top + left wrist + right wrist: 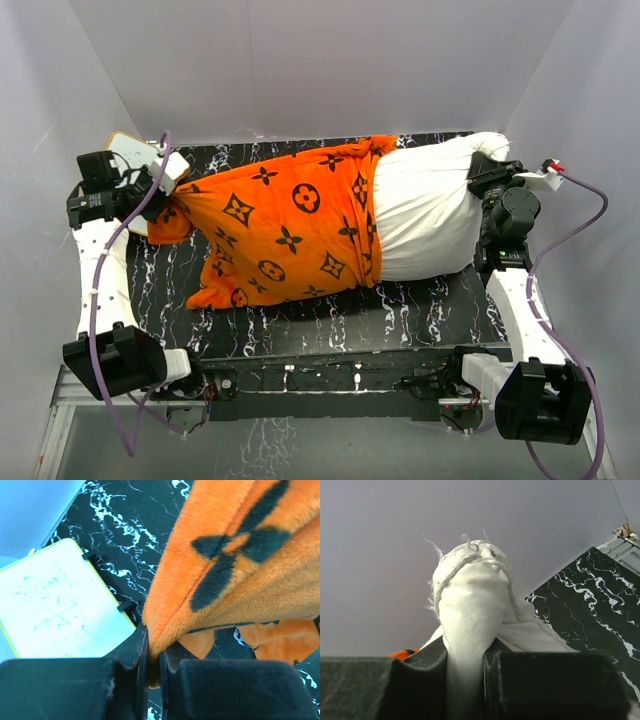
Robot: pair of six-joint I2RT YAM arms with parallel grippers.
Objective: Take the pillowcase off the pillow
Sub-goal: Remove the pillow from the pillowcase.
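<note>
Judging from above, we found the task about half done: the pillow [425,220] hung stretched between our two grippers above the tabletop [330,320], its right half bare and its left half inside the pillowcase [290,230]. Our left gripper [152,652] was clenched on the pillowcase's corner near the far left corner, and our right gripper [465,657] pinched the pillow's corner at the far right corner.

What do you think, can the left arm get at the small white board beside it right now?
Probably not yet. The left gripper is shut on a corner of the pillowcase, so it is busy. The white board lies close by with nothing between; letting go should free it.
</note>
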